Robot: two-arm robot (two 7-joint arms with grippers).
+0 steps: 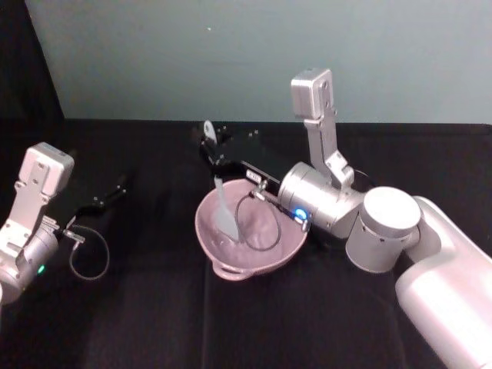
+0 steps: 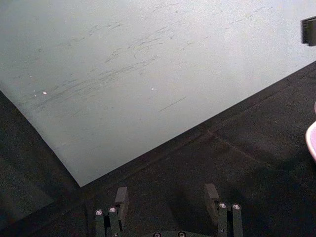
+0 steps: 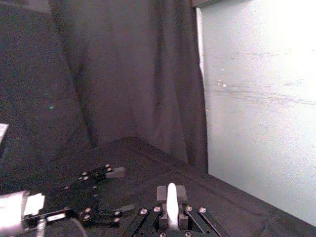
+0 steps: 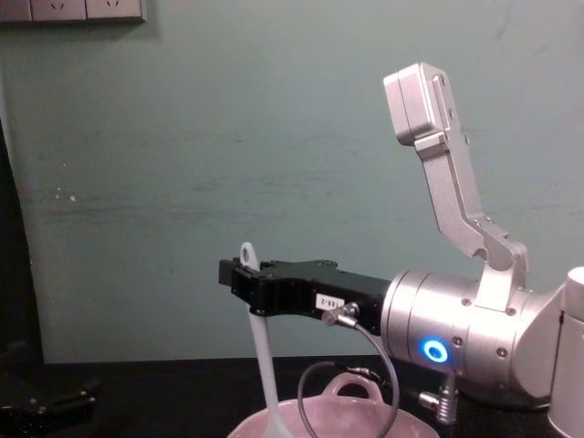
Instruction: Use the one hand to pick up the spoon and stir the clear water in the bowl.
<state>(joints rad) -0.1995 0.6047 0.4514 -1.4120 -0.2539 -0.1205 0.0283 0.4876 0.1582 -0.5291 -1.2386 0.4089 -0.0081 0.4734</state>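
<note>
- My right gripper is clamped on the spoon handle, with the blade down inside the pink bowl at mid-desk.
- My left gripper rests near the desk's left edge, fingers spread apart.

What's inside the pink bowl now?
The spoon's blade, held by the right gripper. Water isn't discernible; a cable loop covers part of the bowl. Left gripper parked aside.
</note>
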